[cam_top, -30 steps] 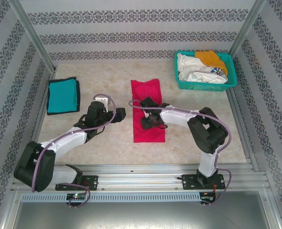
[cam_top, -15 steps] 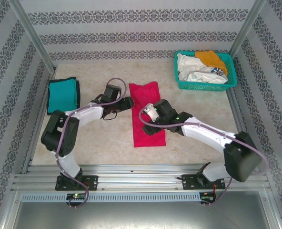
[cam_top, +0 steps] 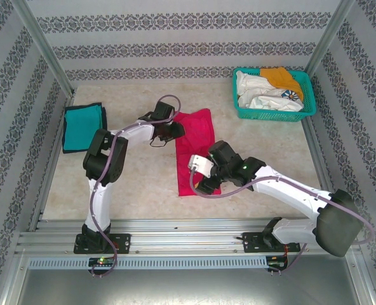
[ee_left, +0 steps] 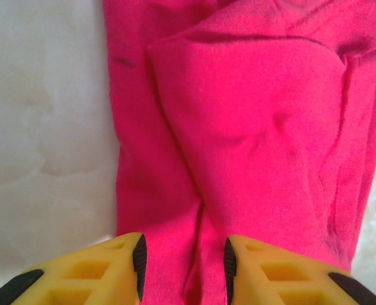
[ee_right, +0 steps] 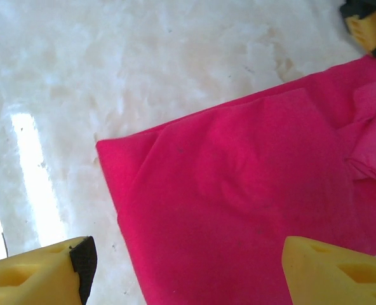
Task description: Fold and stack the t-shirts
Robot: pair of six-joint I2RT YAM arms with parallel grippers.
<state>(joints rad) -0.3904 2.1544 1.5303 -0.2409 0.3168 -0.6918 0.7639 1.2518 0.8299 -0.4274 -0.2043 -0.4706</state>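
Pink-red t-shirt (cam_top: 193,147) lies as a long folded strip at table ctr, running near-to-far, flat on the pale marbled tabletop (cam_top: 137,184). Its far end looks wider & rumpled. The near end is narrower w/ a neat corner.

We see the left gripper (ee_left: 183,262) at the strip's far-left edge. Its yellow fingers (ee_left: 96,272) w/ black pads sit either side of a raised fold of the pink cloth, jaws partway in, cloth btwn them. We can't tell if the fold is pinched or just straddled.

The right gripper (ee_right: 187,249) hangs over the near-left corner of the same shirt, jaws spread wide, nothing in them. Cloth & bare table lie below it.

Teal t-shirt (cam_top: 83,127) w/ dark edging sits folded square at the table's far-left, well apart from the pink one. At far-right is a teal mesh basket (cam_top: 272,115) w/ white t-shirts (cam_top: 258,95) & an orange t-shirt (cam_top: 280,77) heaped inside, unfolded. Patterned walls (cam_top: 188,38) enclose the bench on 3 sides.
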